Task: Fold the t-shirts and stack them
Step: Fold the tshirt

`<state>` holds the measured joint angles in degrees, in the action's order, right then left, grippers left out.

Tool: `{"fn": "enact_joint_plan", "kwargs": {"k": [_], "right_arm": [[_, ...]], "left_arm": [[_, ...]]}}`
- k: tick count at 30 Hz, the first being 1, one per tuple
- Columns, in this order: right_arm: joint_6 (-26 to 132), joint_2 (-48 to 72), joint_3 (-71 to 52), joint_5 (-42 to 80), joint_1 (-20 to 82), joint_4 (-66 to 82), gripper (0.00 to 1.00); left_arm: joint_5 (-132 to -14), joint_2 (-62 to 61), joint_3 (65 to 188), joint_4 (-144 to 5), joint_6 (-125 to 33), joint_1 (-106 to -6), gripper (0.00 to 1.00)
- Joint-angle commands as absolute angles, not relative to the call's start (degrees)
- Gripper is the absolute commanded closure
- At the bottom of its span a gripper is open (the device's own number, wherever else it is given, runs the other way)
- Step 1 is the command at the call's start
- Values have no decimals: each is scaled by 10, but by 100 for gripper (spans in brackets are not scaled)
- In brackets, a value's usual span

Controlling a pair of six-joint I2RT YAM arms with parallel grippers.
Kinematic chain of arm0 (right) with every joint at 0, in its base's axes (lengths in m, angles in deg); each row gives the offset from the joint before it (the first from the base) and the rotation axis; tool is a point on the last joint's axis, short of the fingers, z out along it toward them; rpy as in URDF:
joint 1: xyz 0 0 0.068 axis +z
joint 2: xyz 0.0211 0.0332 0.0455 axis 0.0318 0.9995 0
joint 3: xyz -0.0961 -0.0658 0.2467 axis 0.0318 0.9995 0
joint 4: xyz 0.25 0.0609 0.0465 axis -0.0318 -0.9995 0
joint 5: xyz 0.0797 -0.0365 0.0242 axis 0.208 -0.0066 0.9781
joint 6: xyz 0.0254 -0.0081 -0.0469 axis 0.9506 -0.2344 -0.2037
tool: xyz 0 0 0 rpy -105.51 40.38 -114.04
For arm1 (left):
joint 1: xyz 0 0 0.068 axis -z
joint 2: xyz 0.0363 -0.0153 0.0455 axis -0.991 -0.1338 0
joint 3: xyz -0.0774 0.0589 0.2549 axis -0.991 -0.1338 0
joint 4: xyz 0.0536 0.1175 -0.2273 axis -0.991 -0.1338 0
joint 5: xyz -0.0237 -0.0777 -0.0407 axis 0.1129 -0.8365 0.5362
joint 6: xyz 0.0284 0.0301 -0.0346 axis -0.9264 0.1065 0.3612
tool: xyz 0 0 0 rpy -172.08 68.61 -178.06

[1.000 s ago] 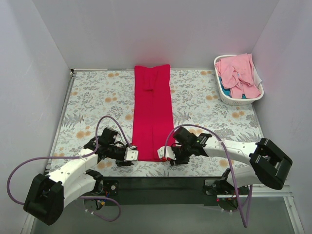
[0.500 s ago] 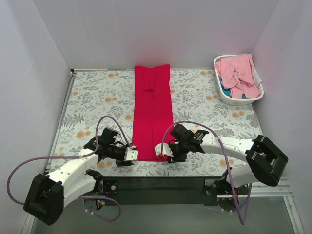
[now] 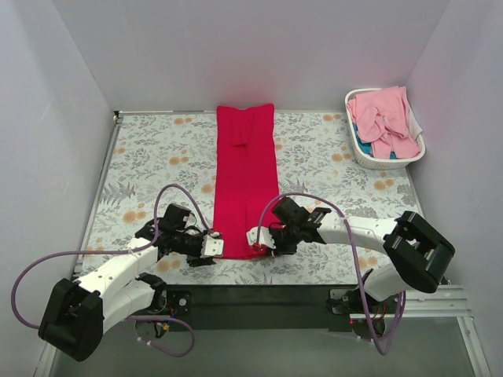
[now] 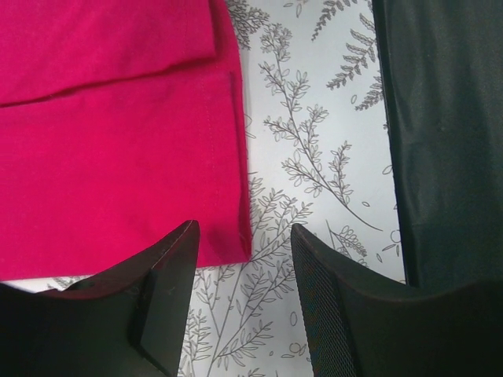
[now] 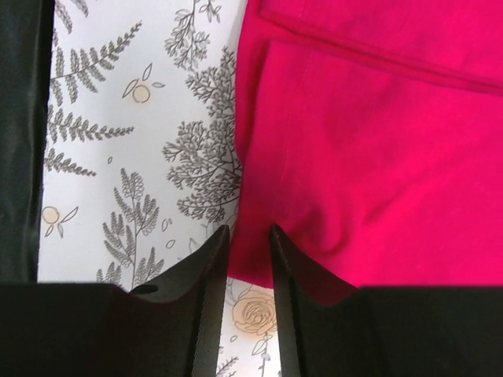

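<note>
The crimson red t-shirt [image 3: 246, 173] lies as a long narrow strip down the middle of the floral table. My left gripper [image 3: 214, 247] sits at its near left corner. In the left wrist view the jaws [image 4: 244, 228] stand open, with the red cloth's [image 4: 110, 157] corner just ahead between the tips. My right gripper [image 3: 253, 237] is at the near right corner. Its jaws [image 5: 249, 229] are narrow but still apart, straddling the red cloth's [image 5: 377, 157] edge. Pale pink t-shirts [image 3: 385, 118] are heaped in the basket.
The white laundry basket [image 3: 377, 163] stands at the far right by the wall. White walls close in the table on three sides. A black strip [image 4: 440, 141] runs along the near table edge, close behind both grippers. Purple cables loop over each arm.
My right gripper has slid left onto the red shirt's near right corner and its jaws have narrowed. The left arm has barely moved.
</note>
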<state>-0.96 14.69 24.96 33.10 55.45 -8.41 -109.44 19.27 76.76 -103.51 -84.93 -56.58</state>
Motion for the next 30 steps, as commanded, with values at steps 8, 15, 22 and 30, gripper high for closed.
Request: {"fn": "enact_joint_plan", "kwargs": {"k": [8,15,22,30], "right_arm": [[-16,193,268,294,553,-124,91],[-5,162,244,308,552,-164,99],[0,161,221,317,553,-185,99],[11,173,213,323,553,-192,99]], "left_arm": [[-1091,199,795,-1046,-853,-563,51],[-1084,188,792,-1041,-863,-563,53],[-1056,159,789,-1000,-852,-553,56],[-1011,140,766,-983,-859,-518,61]]}}
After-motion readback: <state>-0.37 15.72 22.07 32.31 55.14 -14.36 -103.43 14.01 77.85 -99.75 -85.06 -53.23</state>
